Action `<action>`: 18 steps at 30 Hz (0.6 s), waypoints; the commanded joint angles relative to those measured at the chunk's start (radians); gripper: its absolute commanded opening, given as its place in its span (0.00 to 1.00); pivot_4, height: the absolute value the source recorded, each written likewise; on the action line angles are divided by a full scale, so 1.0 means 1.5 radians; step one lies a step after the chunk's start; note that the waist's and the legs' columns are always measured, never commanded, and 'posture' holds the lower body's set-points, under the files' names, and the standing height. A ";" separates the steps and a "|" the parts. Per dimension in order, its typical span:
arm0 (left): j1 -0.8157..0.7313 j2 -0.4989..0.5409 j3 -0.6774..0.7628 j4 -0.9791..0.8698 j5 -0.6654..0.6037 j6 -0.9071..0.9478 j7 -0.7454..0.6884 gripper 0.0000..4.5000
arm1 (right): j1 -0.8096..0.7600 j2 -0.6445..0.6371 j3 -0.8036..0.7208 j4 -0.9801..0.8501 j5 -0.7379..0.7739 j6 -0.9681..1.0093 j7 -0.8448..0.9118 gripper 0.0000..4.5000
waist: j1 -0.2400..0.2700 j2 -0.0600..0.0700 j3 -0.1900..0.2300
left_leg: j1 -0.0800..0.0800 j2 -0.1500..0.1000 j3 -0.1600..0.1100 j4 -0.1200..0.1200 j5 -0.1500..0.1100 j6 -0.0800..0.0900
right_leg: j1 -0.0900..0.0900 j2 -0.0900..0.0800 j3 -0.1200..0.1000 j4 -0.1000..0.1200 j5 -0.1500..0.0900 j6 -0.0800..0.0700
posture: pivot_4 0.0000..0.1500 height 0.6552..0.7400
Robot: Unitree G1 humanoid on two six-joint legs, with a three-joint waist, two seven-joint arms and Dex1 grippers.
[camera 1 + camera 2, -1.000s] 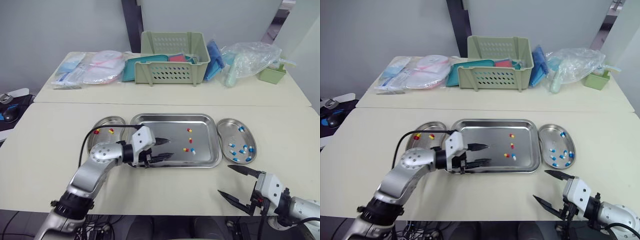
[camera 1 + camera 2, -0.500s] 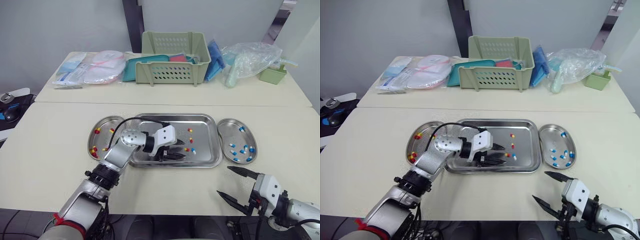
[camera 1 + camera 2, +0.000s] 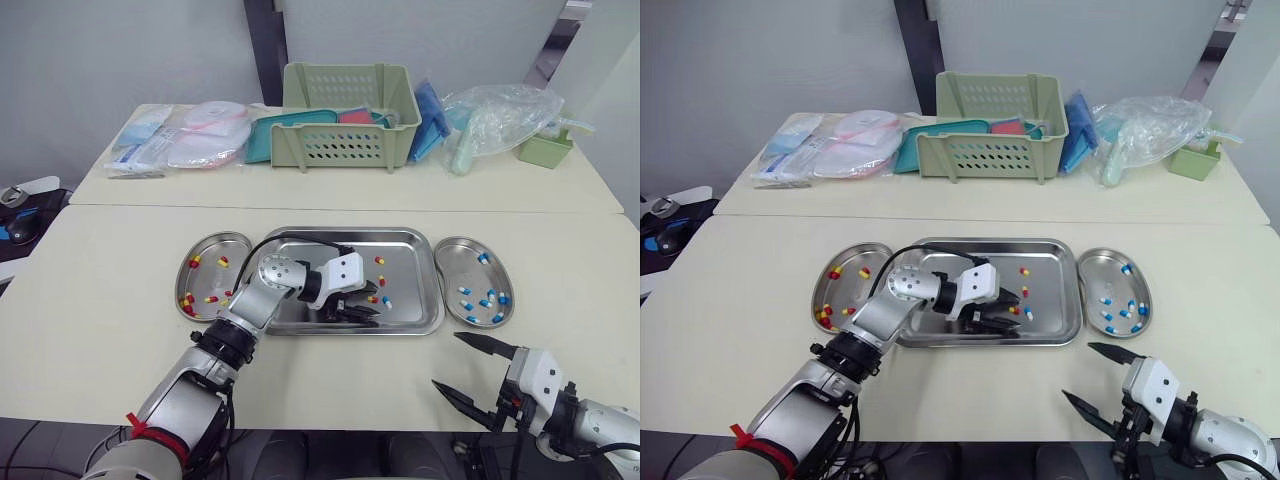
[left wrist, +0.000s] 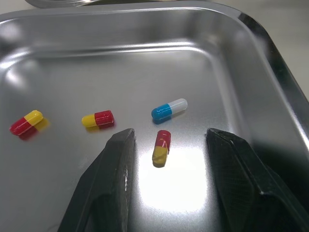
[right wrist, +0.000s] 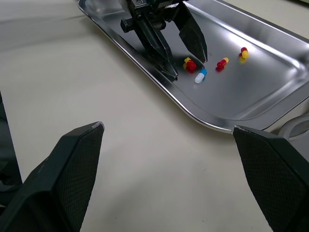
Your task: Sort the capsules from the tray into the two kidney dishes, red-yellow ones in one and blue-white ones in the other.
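Head camera view of a sorting task on a pale table (image 3: pixel 90 300). Within the last second the left gripper (image 3: pixel 366 306) had travelled from the left side of the steel tray (image 3: pixel 410 262) towards its centre right, where the last loose capsules lay. Its fingers were spread and straddled one red-yellow capsule (image 4: pixel 161 147) without touching it. A blue-white capsule (image 4: pixel 169 108) lay just beyond, and two more red-yellow capsules (image 4: pixel 98 119) lay off to one side. This suggested a pick was about to happen, bound for the left kidney dish (image 3: pixel 205 268), which already held red-yellow ones. The right kidney dish (image 3: pixel 455 265) held blue-white ones. The right gripper (image 3: pixel 447 360) stayed at lower right, fingers wide apart and empty.
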 commanded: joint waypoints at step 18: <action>0.088 0.067 0.104 -0.234 -0.054 0.126 0.029 0.01 | -0.057 -0.036 -0.002 -0.051 0.018 0.033 0.015 1.00 | -0.002 0.001 -0.001 | 0.000 0.000 0.000 0.000 0.000 0.000 | -0.001 0.000 0.000 0.000 0.000 0.000 | 1.00 1.00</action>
